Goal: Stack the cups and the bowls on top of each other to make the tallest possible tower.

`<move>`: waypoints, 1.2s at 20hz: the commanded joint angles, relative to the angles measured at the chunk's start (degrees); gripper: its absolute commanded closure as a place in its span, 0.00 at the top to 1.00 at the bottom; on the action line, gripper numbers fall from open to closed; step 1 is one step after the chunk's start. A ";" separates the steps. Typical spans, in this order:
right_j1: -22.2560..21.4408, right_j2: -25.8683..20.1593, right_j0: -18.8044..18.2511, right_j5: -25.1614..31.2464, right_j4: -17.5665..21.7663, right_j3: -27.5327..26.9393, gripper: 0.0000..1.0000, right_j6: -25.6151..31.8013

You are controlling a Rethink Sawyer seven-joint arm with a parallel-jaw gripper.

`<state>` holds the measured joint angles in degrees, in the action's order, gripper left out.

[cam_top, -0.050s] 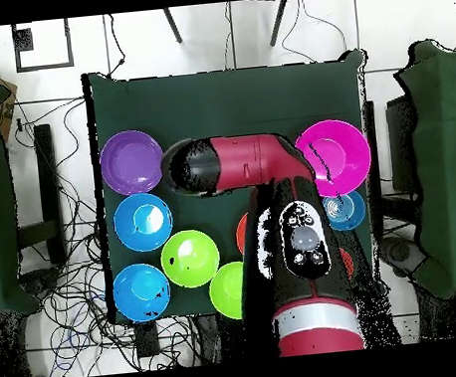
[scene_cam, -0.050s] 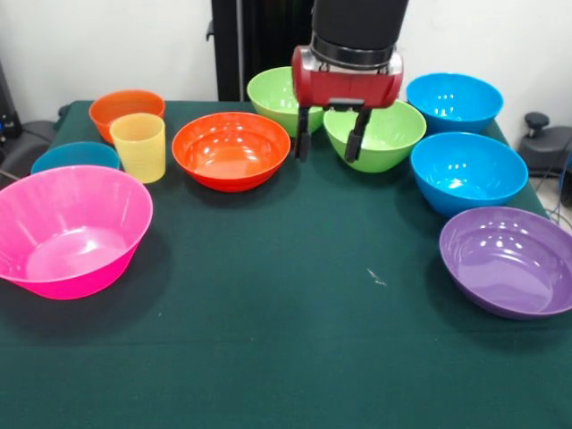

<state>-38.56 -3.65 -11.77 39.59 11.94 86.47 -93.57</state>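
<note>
Tumbler (scene_cam, -0.050s: 138,147) shows only from the front; overhead, the arm (cam_top, -0.050s: 274,212) hides it.

The arm (scene_cam, -0.050s: 357,27) ends in a black cylindrical wrist with a thin silvery ring at its lower rim. Under it sits a glossy red, rounded block with a small grey plate on its underside. The gripper (scene_cam, -0.050s: 329,136) has two slim black fingers (scene_cam, -0.050s: 302,136) with a gap between them. From overhead, the arm (cam_top, -0.050s: 271,172) shows bulky red links with black rounded joints, and a grey round cap on a black panel
</note>
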 commanded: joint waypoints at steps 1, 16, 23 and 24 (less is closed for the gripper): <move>2.66 -8.80 -0.95 9.38 6.13 -6.03 1.00 17.00; 3.16 -11.84 -3.02 12.87 12.50 -8.72 1.00 17.00; -0.31 -7.14 -2.70 15.62 6.97 -1.43 1.00 1.67; -0.85 -6.82 -2.74 15.81 6.20 -0.42 1.00 0.38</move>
<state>-37.64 -9.71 -14.02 47.83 18.57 80.01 -93.53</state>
